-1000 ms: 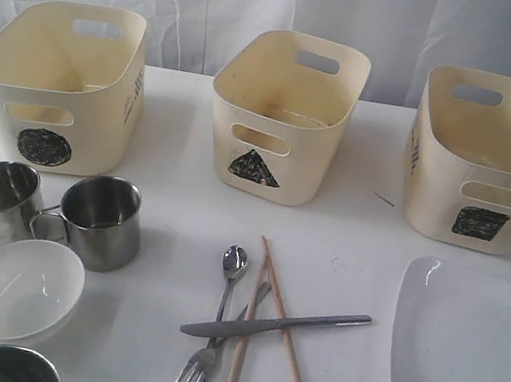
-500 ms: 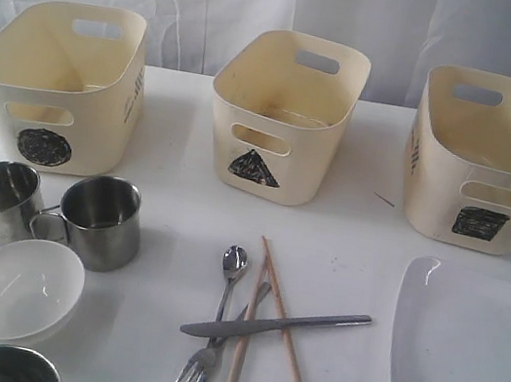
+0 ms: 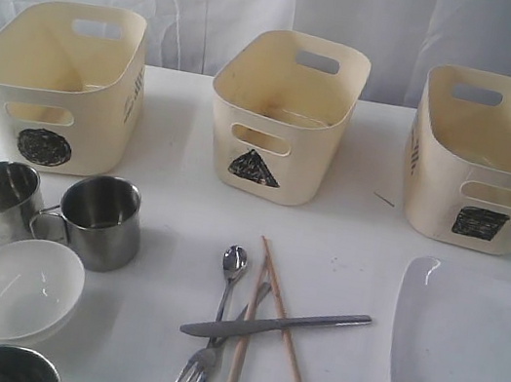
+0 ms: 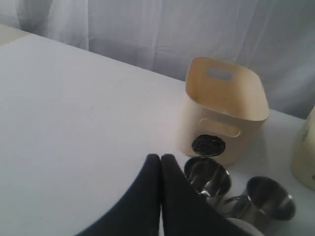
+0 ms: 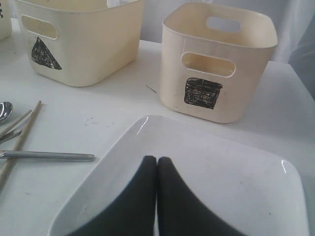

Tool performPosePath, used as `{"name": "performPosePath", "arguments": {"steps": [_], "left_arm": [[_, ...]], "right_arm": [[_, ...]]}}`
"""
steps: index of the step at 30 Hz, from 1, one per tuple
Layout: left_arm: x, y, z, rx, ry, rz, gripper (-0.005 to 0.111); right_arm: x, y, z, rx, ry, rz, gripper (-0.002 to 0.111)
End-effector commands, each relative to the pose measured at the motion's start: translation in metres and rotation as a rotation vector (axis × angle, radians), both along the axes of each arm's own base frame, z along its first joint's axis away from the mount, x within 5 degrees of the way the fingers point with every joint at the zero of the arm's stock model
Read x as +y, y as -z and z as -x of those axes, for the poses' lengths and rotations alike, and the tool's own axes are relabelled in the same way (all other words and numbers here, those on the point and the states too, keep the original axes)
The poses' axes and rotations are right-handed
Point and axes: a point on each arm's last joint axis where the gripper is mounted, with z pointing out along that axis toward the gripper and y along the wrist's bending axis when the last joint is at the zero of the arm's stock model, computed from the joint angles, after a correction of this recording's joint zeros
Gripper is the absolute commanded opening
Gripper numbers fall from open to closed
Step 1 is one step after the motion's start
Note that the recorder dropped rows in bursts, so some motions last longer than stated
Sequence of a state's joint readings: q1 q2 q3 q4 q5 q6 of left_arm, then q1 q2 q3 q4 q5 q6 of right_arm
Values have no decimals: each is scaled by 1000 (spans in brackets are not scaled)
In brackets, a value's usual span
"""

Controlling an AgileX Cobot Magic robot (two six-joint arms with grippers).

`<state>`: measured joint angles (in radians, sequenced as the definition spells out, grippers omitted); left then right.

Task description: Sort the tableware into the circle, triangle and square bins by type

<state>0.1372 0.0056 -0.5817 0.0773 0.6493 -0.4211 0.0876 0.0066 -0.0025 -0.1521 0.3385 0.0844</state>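
Sorting hasn't been started, it seems: the left hand (image 4: 160,159) and right hand (image 5: 157,160) are both pinched shut, nothing held. The mugs (image 3: 103,222), cutlery (image 3: 277,323) and square plate (image 3: 469,357) are all laid out on the bench (image 3: 173,206), on the near side of the triangle bin (image 3: 312,161). A hand has to be opened first.

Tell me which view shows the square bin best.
Right wrist view: the square bin is close, whole, its mark clear. Exterior view shows it smaller, at the right edge; the left wrist view misses it.
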Motion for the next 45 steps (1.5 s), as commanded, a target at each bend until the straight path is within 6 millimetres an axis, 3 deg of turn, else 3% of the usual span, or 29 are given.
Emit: {"name": "performPosePath", "arguments": {"steps": [1,5,7,9,12,17,25,28,31,36,39,45], "left_arm": [[-4,5,-6,-44,33,109,0],[-4,-6,-31,-298,76,242,0],[-5,-1,-56,-195,91,382,0],[-5,17,-81,41,94,395,0],[-7,35,-104,263,99,453,0],[-4,32,-114,211,116,362,0],[-6,15,-90,104,172,170,0],[-6,33,-92,379,208,94,0],[-8,62,-111,694,275,145,0],[-12,75,-148,836,408,198,0],[-11,68,-165,795,448,156,11],[-3,46,-187,578,364,87,54]], "right_arm": [[0,0,0,-7,7,-3,0],[0,0,0,-7,7,-3,0],[0,0,0,-7,7,-3,0],[0,0,0,-7,7,-3,0],[0,0,0,-7,7,-3,0],[0,0,0,-7,7,-3,0],[0,0,0,-7,7,-3,0],[0,0,0,-7,7,-3,0],[0,0,0,-7,7,-3,0],[0,0,0,-7,7,-3,0],[0,0,0,-7,7,-3,0],[0,0,0,-7,7,-3,0]]}}
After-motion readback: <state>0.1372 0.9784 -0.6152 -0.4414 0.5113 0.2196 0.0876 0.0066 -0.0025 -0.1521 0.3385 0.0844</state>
